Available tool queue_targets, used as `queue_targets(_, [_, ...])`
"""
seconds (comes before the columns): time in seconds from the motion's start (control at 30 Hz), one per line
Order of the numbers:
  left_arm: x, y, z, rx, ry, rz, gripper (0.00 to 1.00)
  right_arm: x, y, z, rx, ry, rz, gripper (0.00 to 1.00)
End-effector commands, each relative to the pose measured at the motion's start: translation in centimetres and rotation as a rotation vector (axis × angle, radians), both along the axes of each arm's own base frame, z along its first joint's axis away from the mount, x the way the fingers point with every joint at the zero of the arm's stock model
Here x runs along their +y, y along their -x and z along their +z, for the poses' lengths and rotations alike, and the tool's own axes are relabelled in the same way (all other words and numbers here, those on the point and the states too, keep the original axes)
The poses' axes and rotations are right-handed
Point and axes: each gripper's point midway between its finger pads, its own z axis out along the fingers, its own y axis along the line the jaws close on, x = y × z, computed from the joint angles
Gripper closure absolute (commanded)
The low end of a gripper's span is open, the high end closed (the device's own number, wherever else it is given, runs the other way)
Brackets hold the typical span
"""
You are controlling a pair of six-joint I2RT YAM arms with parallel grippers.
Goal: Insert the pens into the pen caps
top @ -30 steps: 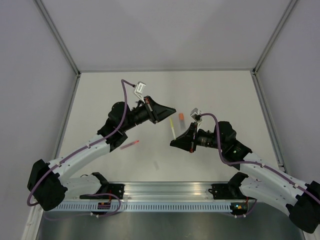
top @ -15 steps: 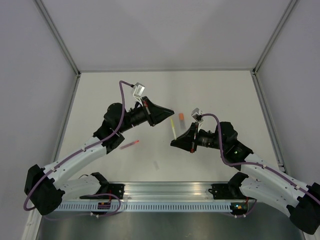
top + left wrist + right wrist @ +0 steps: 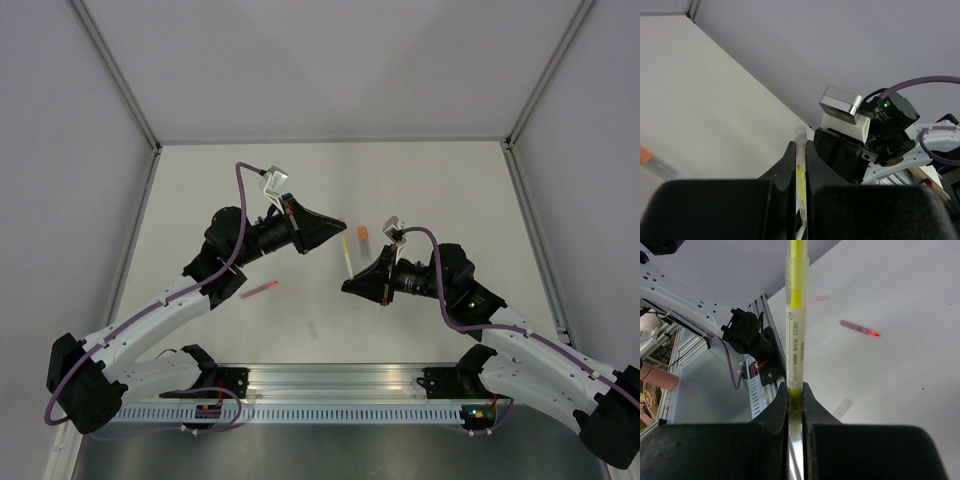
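Note:
My right gripper (image 3: 346,285) (image 3: 795,386) is shut on the lower end of a pale yellow pen (image 3: 346,258) (image 3: 796,330), held off the table and pointing at the left gripper. My left gripper (image 3: 343,225) (image 3: 800,145) is shut on a pale translucent tube with yellow inside (image 3: 800,134); only its rimmed tip sticks out past the fingertips. I cannot tell if the tube meets the pen. A clear tube with an orange end lies on the table beside both grippers. A red-pink pen (image 3: 260,290) (image 3: 858,328) lies on the table under the left arm.
A small clear tube (image 3: 842,407) (image 3: 313,328) lies on the white table (image 3: 430,190) toward the near rail (image 3: 340,385). A small pink piece (image 3: 822,298) lies near the red-pink pen. Grey walls close in the left, right and far sides.
My left gripper has shifted slightly left and toward the yellow pen's tip. The right gripper and its pen have stayed put.

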Motion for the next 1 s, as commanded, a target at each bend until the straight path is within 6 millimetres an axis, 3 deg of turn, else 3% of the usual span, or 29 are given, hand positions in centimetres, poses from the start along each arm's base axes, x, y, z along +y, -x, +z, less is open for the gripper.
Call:
queue_targets(0.0, [0.6,0.0,2.2,-0.079,0.018,0.030,0.98,0.0,-0.1,1.2,-0.047,-0.025,-0.004,1.00])
queue_targets(0.97, [0.7,-0.2,0.4,-0.056,-0.007,0.042,0.98,-0.2,-0.3,1.3,-0.050,-0.019,-0.024,1.00])
